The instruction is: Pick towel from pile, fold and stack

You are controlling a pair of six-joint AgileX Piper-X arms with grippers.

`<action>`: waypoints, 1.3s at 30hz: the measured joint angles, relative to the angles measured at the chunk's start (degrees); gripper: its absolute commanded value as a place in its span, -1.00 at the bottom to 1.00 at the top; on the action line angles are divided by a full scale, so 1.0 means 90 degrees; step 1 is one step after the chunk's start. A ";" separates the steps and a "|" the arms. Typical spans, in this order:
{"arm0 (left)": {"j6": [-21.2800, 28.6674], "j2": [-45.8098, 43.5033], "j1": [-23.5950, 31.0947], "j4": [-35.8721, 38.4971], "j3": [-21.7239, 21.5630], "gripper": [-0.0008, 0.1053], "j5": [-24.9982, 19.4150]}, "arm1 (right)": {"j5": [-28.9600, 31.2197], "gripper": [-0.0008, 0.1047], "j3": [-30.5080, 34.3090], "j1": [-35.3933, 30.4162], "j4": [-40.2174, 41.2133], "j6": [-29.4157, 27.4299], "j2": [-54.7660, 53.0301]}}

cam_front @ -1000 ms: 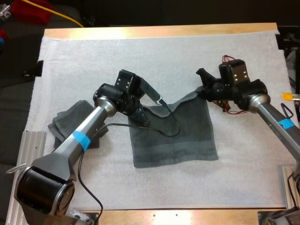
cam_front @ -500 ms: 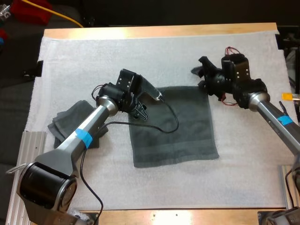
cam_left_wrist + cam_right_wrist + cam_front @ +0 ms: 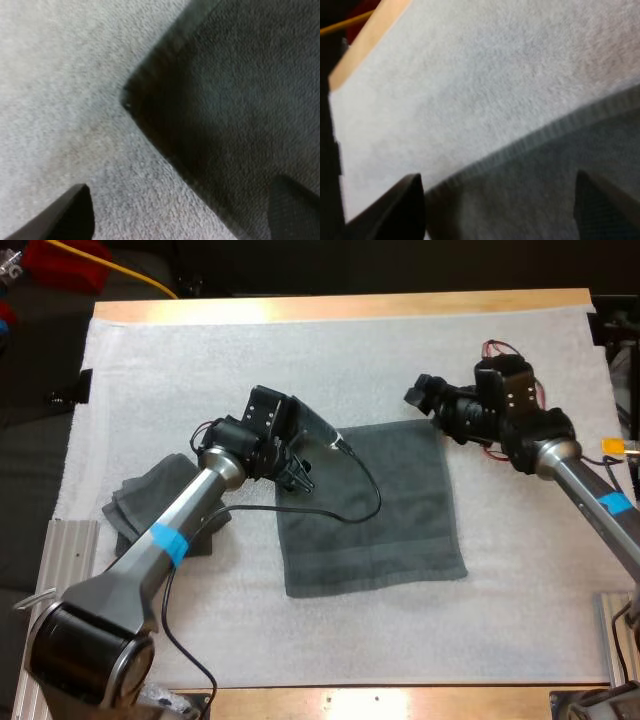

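A dark grey-green towel (image 3: 385,510) lies spread flat on the white mat (image 3: 300,360). My left gripper (image 3: 296,480) hangs over the towel's far left corner, open. In the left wrist view that corner (image 3: 230,100) lies below the left gripper (image 3: 182,220), whose fingers (image 3: 70,215) stand wide apart and clear of the cloth. My right gripper (image 3: 420,396) hovers at the far right corner, open. In the right wrist view the right gripper (image 3: 500,215) spans the towel's far edge (image 3: 560,170) without touching it.
A second dark towel (image 3: 135,505) lies bunched at the mat's left side, partly under my left arm. The table's wooden far edge (image 3: 340,306) runs behind the mat. Bare mat stretches beyond the towel and in front of it.
Both grippers opened and let go of the towel's far corners. The raised right corner dropped, so the towel now lies flat. The right gripper drew back slightly from the cloth.
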 measured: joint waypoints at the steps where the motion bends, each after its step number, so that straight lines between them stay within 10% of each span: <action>1: -0.0079 -0.0104 0.0000 0.0045 0.0000 0.33 0.0025 | 0.0017 0.19 0.0000 0.0000 0.0131 -0.0173 -0.0103; 25: -0.1573 -0.2463 0.0000 0.2275 0.0000 0.33 0.1226 | 0.0330 0.19 0.0000 0.0000 0.4119 -0.2845 -0.2104; 39: -0.2064 -0.4093 0.0000 0.3167 0.0601 0.33 0.2195 | 0.0464 0.19 0.0000 0.0000 0.5341 -0.3090 -0.3327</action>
